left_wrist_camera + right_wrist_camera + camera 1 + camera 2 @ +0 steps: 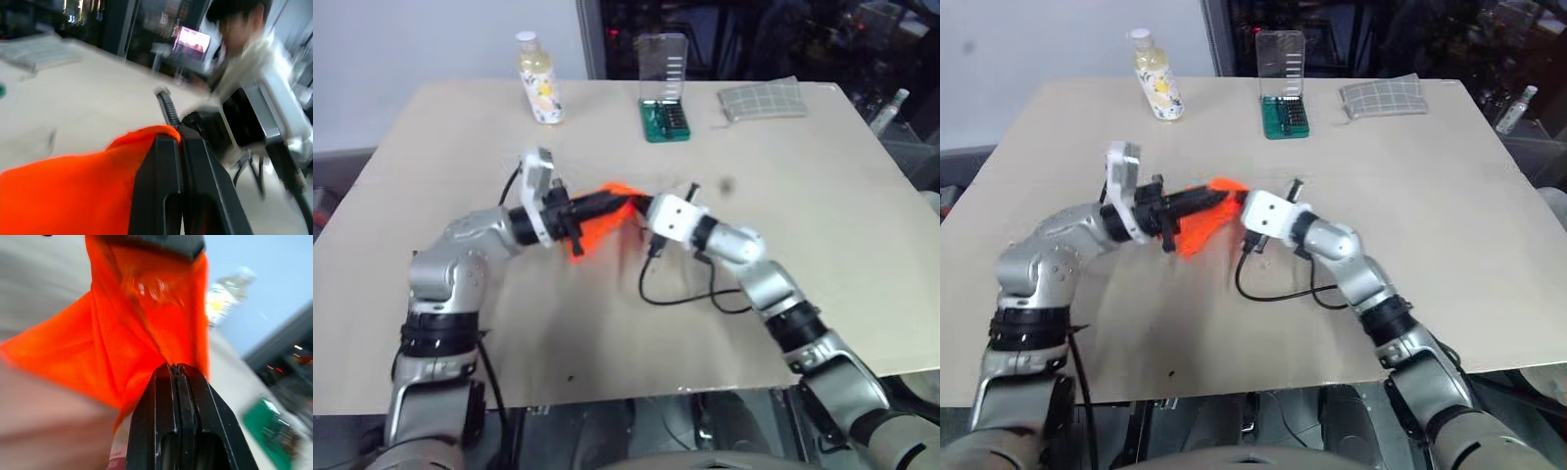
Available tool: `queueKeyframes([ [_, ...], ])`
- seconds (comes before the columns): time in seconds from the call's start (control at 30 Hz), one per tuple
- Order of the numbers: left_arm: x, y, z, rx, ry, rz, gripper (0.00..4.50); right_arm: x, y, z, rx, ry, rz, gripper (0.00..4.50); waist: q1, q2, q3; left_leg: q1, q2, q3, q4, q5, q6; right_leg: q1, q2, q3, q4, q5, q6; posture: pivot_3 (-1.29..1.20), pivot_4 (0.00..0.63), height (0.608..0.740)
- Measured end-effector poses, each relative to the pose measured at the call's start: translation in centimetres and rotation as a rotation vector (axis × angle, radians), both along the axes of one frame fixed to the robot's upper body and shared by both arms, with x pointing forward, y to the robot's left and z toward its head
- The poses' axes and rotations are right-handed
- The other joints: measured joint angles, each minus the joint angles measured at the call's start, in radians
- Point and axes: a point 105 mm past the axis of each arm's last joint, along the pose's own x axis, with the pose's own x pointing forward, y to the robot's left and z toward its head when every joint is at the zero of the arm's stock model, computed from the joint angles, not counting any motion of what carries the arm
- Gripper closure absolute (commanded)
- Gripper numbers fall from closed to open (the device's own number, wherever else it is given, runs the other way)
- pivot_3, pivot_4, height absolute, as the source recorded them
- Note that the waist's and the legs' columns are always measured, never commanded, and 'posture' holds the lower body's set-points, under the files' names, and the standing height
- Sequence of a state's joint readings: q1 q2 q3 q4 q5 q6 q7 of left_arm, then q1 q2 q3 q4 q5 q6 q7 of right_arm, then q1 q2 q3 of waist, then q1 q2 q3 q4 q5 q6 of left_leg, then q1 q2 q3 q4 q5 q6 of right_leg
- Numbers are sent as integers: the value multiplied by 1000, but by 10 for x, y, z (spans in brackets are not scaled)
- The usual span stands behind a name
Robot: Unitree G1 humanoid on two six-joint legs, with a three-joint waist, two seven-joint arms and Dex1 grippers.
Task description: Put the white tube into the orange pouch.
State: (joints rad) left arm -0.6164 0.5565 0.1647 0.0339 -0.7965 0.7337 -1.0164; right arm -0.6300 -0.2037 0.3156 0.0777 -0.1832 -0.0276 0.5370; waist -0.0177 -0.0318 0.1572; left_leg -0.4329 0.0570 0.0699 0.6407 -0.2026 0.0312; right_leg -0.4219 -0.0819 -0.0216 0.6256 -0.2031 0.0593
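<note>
Gripping the pouch (1197, 227) between my two claws, I hold it just above the table (1449, 235) near the middle. My left claw (1219, 199) reaches rightward, pinched shut on its upper edge; my right claw (175, 368) meets it from the other side, clamped on the fabric. The tube (119, 454) peeks out below the pouch beside my right fingers.

You get even, moderate overhead light on the bench (803, 196); shadows beneath the arms are soft and faint. The room behind is dark, with small lit points. Both wrist views smear with motion blur; the orange pouch (146, 323) glows saturated, its background out of focus.
</note>
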Motion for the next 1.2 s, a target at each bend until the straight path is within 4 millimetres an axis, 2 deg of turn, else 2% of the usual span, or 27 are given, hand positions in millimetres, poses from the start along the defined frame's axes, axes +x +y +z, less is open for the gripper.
queueKeyframes([
  [0.07,6,0,14,-65,14,-8,4500,-2,-10,18,42,-4,-31,4417,-2,0,0,0,0,0,0,0,0,0,1,0,0,0,0,0,150,740],
  [0.17,10,1,21,-90,30,-13,4500,-4,-20,31,57,16,-60,4417,-2,0,0,1,1,-1,0,0,0,0,1,0,0,0,0,0,150,740],
  [0.27,17,-4,11,-126,83,2,4500,-6,-29,34,103,131,-71,3588,3,0,0,0,0,0,0,0,0,0,1,0,0,0,0,0,150,740],
  [0.37,23,-16,6,-213,159,-6,4500,-20,-29,45,159,203,-33,2215,10,-1,0,-2,0,-1,1,0,0,0,1,0,-1,0,0,0,150,740],
  [0.5,39,-9,26,-366,202,52,4500,-40,-40,55,212,267,-7,2215,8,-1,1,-1,0,-2,1,0,0,1,1,0,0,0,0,0,150,740],
  [0.6,40,8,33,-432,223,100,4500,-38,-66,38,158,313,-128,2215,3,-1,1,1,0,-2,1,0,0,2,1,0,0,0,0,0,150,740],
  [0.67,40,19,32,-472,256,127,4500,-36,-75,22,129,358,-184,2215,3,-1,1,1,0,-2,1,0,0,2,1,0,0,0,0,0,150,740],
  [0.8,36,41,21,-432,292,188,4500,-35,-87,-12,35,421,-258,2215,4,-1,1,0,0,-1,1,0,0,2,0,0,-1,0,0,0,150,740],
  [0.83,36,42,20,-430,293,191,4500,-35,-85,-15,43,438,-247,2215,5,-2,1,0,0,-1,1,0,0,2,0,0,-1,0,0,0,150,740],
  [0.93,31,41,23,-392,268,180,4500,-43,-67,-20,122,518,-141,1380,7,-3,1,0,0,-2,1,0,0,3,1,-1,-1,0,0,0,150,740],
  [1.03,28,36,25,-369,249,159,4500,-45,-49,-31,210,632,-57,17,6,-3,1,0,0,-2,1,0,0,3,0,-1,-2,0,0,0,150,740],
  [1.2,26,33,22,-348,250,144,4500,-32,-26,-59,254,759,-31,17,4,-3,1,1,0,-3,2,0,0,3,1,-2,-1,0,0,0,150,740],
])
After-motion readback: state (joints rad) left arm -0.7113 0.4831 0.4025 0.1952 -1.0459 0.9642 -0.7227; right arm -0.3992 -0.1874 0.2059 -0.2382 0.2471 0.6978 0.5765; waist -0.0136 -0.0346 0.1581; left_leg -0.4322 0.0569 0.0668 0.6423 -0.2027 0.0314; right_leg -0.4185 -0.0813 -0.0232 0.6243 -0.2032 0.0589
